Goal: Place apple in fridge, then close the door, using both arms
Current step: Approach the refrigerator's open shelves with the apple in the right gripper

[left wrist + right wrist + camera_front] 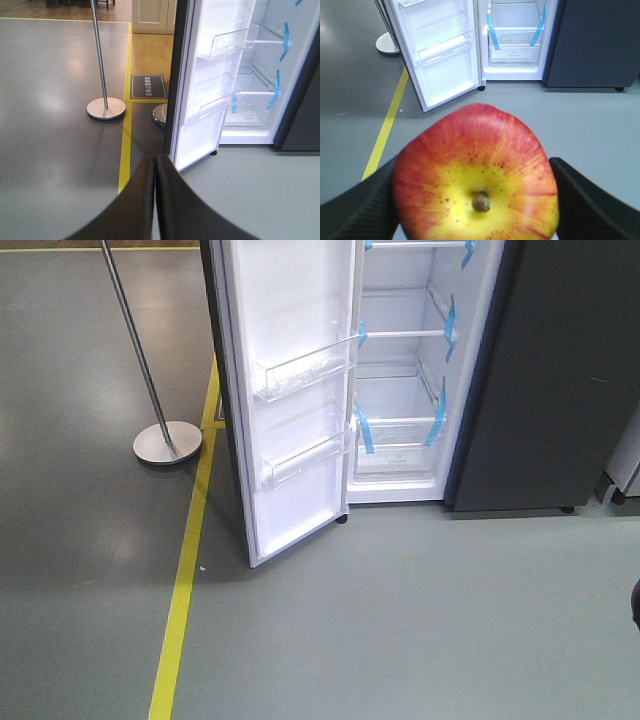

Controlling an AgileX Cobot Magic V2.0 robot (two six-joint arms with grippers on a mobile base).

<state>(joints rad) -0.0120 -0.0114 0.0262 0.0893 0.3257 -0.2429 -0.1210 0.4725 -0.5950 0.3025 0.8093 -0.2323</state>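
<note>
The red and yellow apple (477, 180) fills the lower half of the right wrist view, stem dimple toward the camera. My right gripper (476, 192) is shut on it, one black finger on each side. Ahead stands the fridge (515, 40), its white inside open, with glass shelves and blue tape strips (400, 390). The door (290, 390) is swung wide to the left, white inner face and clear bins showing. It also shows as the door (210, 75) in the left wrist view. My left gripper (155, 160) is shut on nothing, held well short of the door.
A metal pole on a round base (167, 443) stands left of the door, beside a yellow floor line (185, 580). The fridge's other dark grey door (560, 370) is closed on the right. A second round base (160, 115) and a floor sign (148, 86) lie behind the open door.
</note>
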